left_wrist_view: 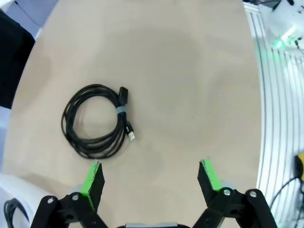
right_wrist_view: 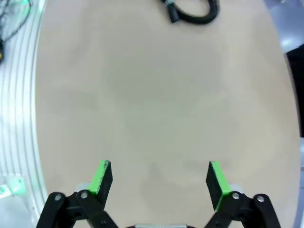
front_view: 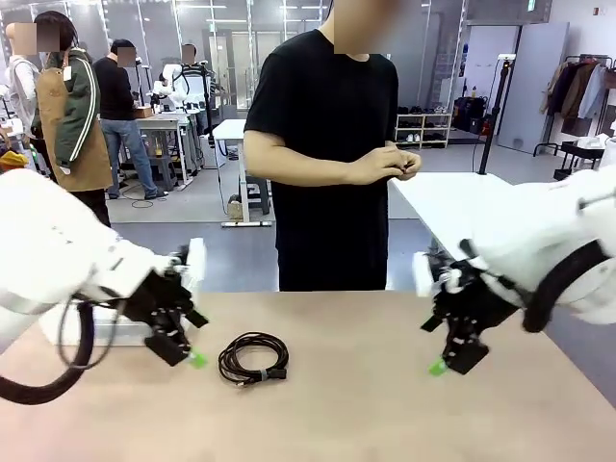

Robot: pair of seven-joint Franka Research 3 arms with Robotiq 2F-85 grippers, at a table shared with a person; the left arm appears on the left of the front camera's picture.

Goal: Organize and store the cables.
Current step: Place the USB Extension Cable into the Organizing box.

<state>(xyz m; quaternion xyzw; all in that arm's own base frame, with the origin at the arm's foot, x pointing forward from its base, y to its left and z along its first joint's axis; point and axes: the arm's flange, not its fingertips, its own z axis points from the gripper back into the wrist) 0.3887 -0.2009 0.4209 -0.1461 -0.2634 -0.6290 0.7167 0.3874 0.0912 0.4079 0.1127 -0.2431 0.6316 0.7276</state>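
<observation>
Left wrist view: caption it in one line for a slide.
Left gripper, jaws open and empty, above the tan table; a tied black cable coil lies just ahead, off to one side.

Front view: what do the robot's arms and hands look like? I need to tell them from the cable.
Both arms are white with smooth rounded shells. A thick black hose loops under the left arm, and another curves along the right arm. The left hand and right hand are black, each with two fingers tipped in bright green pads.
</observation>
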